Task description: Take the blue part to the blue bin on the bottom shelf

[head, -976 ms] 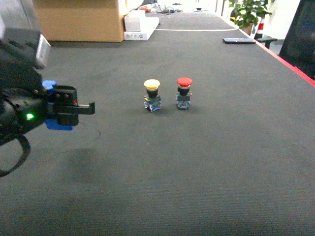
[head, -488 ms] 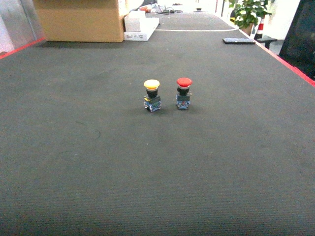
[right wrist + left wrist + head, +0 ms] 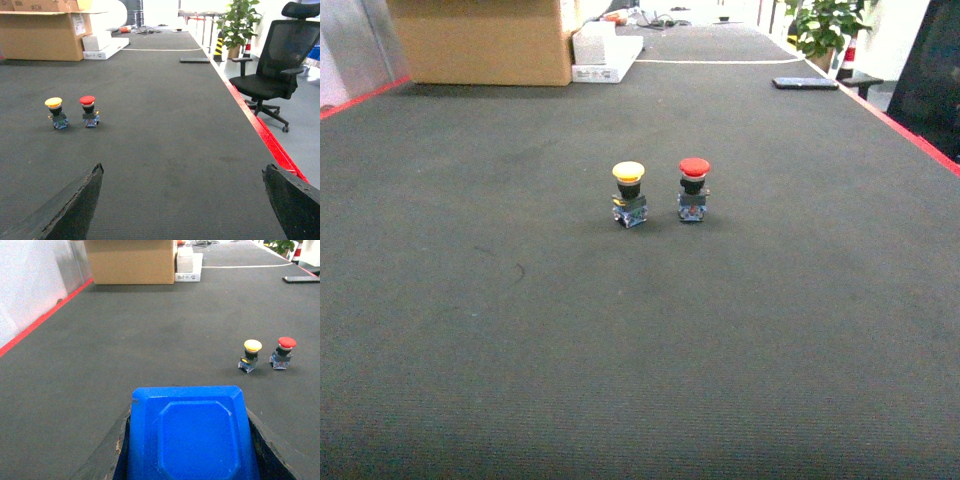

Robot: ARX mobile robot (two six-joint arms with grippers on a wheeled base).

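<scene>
Holding the chunky blue plastic part [image 3: 192, 437] between its two black fingers, my left gripper [image 3: 190, 450] is clamped on it; the part fills the low centre of the left wrist view and sits outside the head view altogether. I judge the coming move turns on where the blue bin and bottom shelf lie from that gripper, and the shelf does not show in any view, so I cannot tell the direction. My right gripper [image 3: 185, 200] is spread wide and empty over the dark carpeted table [image 3: 640, 350]. Counting: one blue part, one yellow-capped push button [image 3: 629, 193] and one red-capped push button [image 3: 693, 188], standing just beside each other mid-table, yellow on the left. One cardboard box [image 3: 485, 40] sits far left.
</scene>
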